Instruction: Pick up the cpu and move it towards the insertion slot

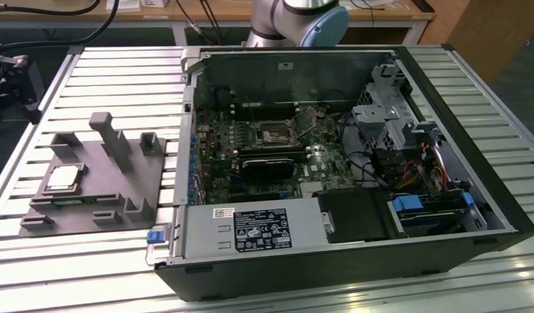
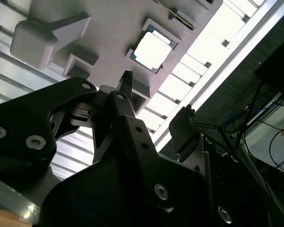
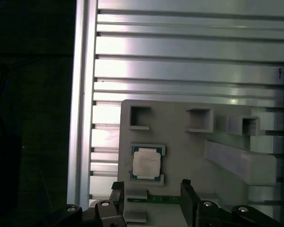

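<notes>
Hovering over the grey fixture plate [image 3: 189,146], the tool [image 3: 151,187] has its fingers spread apart, nothing between them. The cpu [image 3: 146,163] lies flat in its recess on that plate, just beyond the fingertips and untouched. In the exterior view the cpu [image 1: 64,178] sits at 9 o'clock on the slatted table [image 1: 110,65]. It's well apart from the insertion slot [image 1: 274,135], which lies roughly at 3 o'clock from the cpu, inside the open computer case [image 1: 354,274].
</notes>
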You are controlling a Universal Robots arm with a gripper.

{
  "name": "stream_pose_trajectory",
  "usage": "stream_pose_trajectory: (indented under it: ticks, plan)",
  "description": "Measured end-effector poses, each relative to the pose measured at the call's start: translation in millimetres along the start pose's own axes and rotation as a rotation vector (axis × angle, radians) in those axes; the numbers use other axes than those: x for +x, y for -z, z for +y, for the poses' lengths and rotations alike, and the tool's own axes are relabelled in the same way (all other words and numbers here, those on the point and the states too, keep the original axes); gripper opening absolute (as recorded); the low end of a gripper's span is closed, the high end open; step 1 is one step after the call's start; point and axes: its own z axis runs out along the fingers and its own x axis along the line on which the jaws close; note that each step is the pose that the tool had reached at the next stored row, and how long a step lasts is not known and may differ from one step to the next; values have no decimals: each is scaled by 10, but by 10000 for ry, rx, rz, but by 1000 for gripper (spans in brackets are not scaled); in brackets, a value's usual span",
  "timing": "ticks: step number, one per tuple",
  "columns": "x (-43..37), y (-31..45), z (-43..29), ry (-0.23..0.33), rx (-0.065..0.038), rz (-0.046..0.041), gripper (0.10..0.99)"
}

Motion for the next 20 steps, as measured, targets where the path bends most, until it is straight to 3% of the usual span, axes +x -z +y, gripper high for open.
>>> stream_pose_trajectory:
  ticks: [14,17,20]
  plan:
    - [4,-153,-50,43,1,1,600]
    - [4,-184,-57,54,5,1,722]
    - [4,-216,-62,63,12,2,722]
